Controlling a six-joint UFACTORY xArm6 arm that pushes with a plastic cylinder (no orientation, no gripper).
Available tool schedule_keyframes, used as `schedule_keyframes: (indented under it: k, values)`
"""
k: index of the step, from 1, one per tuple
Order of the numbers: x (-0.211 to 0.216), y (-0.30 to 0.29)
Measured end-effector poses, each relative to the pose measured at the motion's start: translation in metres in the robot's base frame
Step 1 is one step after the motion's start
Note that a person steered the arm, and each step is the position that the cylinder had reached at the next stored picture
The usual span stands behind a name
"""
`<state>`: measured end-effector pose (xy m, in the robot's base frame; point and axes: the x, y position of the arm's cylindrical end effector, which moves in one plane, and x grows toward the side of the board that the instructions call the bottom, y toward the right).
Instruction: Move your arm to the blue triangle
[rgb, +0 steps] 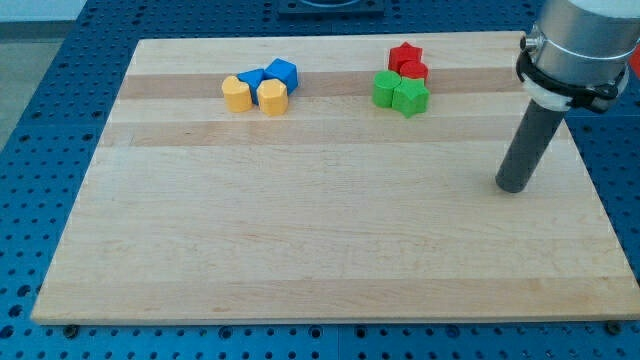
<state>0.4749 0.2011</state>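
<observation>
The small blue triangle block (251, 77) lies far toward the view's left and above my tip (513, 186), wedged among two yellow blocks (237, 94) and a blue cube (283, 73). My tip is a plain dark rod without jaws, touching no block

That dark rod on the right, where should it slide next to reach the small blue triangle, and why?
Probably toward the view's upper left. My tip rests on the board at the view's right, far from the blue triangle, which sits wedged among the blue cube and two yellow blocks. Passing below the green blocks avoids knocking them.
</observation>
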Motion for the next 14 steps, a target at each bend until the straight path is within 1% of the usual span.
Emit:
schedule_keyframes:
  k: [5,6,7,10,11,13,14]
  values:
    - [-0.007,-0.006]
    - [-0.004,-0.021]
    - [0.006,-0.05]
    - [0.009,-0.214]
    - [0.009,-0.261]
    - [-0.015,-0.364]
    - [-0.039,-0.41]
